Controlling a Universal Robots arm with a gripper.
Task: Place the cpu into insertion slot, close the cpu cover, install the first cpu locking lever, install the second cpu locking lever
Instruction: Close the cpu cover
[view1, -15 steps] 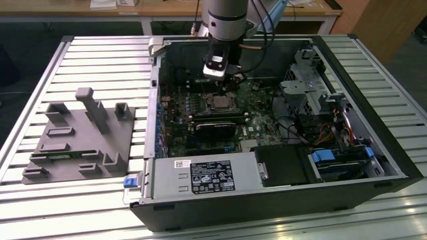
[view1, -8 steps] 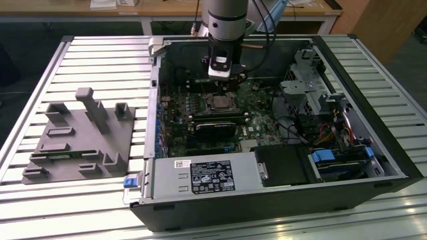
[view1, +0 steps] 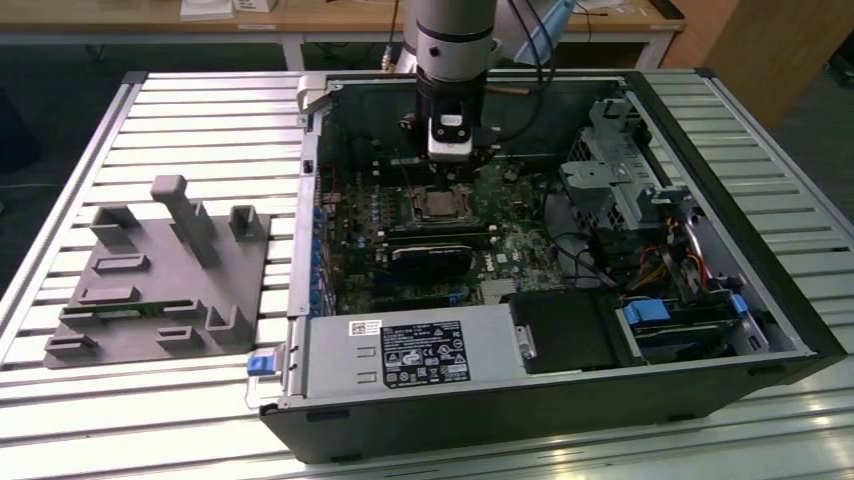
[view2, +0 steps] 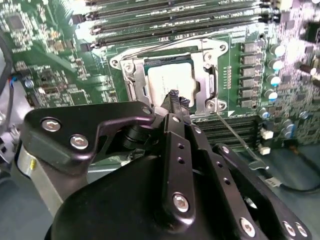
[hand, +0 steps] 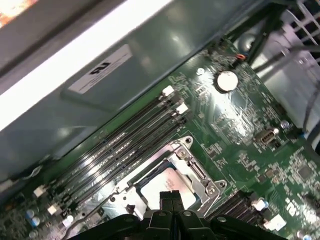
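Note:
In the open computer case (view1: 747, 300), the cpu (view2: 165, 80) lies flat in the insertion slot (view1: 438, 205) on the green board, its pale metal top showing. The silvery cpu cover (view2: 206, 86) lies down around it as a frame. My gripper (view2: 175, 98) hangs just above the chip's far edge with its black fingers pressed together and nothing held. In the first wrist view the gripper (hand: 170, 196) sits over the cpu (hand: 170, 181) and cover (hand: 196, 174). One thin wire lever (view2: 235, 136) sticks out from a socket corner over the memory slots. Another lever (view2: 165, 44) runs along the near edge.
Long black memory slots (view2: 175, 22) run beside the socket. A silvery power supply (view1: 420, 355) and black drive cage (view1: 674, 325) stand at the case's near side, with cables (view1: 654, 260) on the exterior view's right. A grey fixture block (view1: 167, 270) rests on the slatted table on the exterior view's left.

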